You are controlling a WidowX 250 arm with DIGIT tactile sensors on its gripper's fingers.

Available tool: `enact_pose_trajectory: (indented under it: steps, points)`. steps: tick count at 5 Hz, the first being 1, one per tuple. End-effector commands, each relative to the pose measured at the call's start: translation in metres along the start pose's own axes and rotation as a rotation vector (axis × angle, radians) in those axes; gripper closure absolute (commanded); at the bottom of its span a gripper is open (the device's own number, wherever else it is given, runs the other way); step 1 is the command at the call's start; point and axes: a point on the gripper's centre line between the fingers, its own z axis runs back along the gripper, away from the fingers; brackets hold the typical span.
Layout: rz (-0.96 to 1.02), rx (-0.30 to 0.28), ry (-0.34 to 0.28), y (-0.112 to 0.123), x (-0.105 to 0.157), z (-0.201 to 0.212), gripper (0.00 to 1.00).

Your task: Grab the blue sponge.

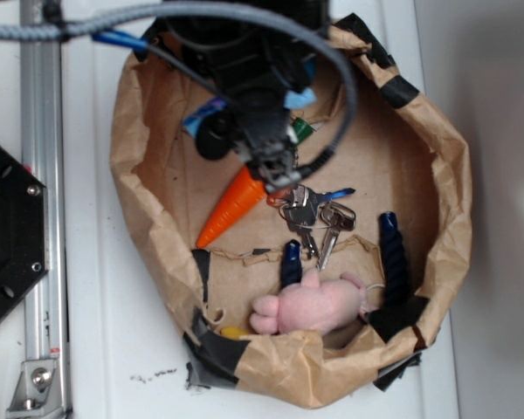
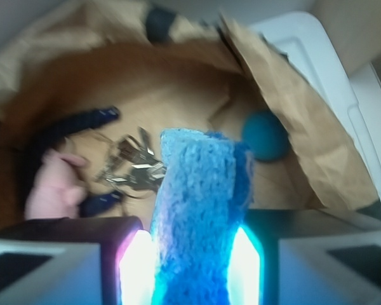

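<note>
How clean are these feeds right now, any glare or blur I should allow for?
Wrist view: the sponge fills the foreground between the claw pads, with white-cyan glare blown out on both sides of it; the keys and ball behind are soft. Exterior view: evenly lit, mildly soft; the arm hides most of the sponge, only a pale-blue corner shows.

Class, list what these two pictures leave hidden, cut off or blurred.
- Exterior: blue sponge mostly hidden behind the arm.
- Exterior: yellow object mostly hidden by the paper bag rim.
- Wrist: sponge's lower end cut off by the frame; gripper glare.
- Wrist: keys blurred.
</note>
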Motion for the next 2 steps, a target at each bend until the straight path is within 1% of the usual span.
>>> enact_pose_trajectory:
  steps: [1,2]
  points:
    - [-0.162,0.020,0.034,-0.0049,0.0133,0.0124,1.00]
    - [-0.208,0.062,0.017,-0.0071,0.0071,0.0150,1.00]
